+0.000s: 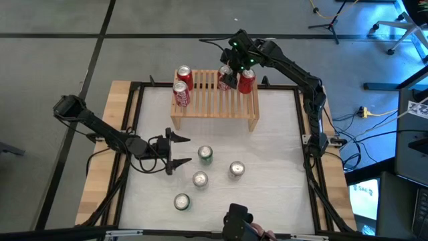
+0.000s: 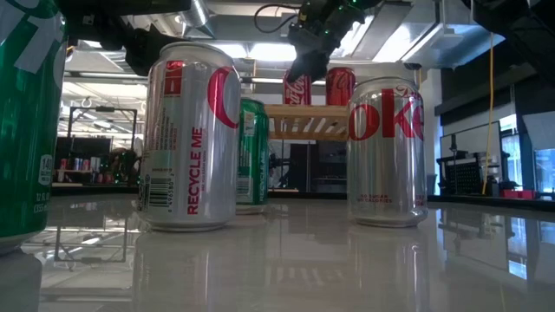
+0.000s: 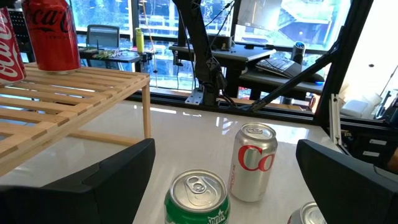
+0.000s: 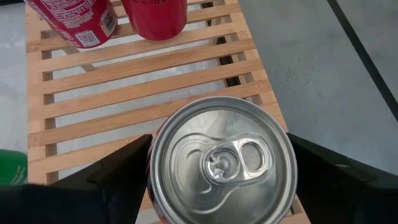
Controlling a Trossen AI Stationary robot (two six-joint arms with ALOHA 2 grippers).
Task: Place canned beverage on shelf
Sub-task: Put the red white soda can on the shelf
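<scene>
The light-wood shelf (image 1: 214, 100) stands at the table's far side. Two red cans (image 1: 182, 86) stand on its left part and one red can (image 1: 247, 81) near its right end. My right gripper (image 1: 227, 79) is shut on a further red can (image 4: 224, 158) beside that one, over the slats. My left gripper (image 1: 180, 150) is open and level at the table's left. A green can (image 3: 198, 199) stands just beyond its fingertips, untouched, and a silver can (image 3: 254, 162) stands farther off. My right gripper pinches the red can between its two fingers (image 4: 121, 177), one on each side just below the can's top rim (image 4: 163, 134). The fingers slant down from the far right. The can is upright; in the low view its bottom (image 2: 297, 100) is level with its neighbour's on the slats.
Besides the green can (image 1: 204, 155), silver-topped cans stand on the white tabletop at the near middle (image 1: 237, 169), (image 1: 200, 179), (image 1: 182, 201). Bare slats (image 1: 210, 94) lie between the two groups of red cans. A black frame (image 1: 304, 120) runs round the table.
</scene>
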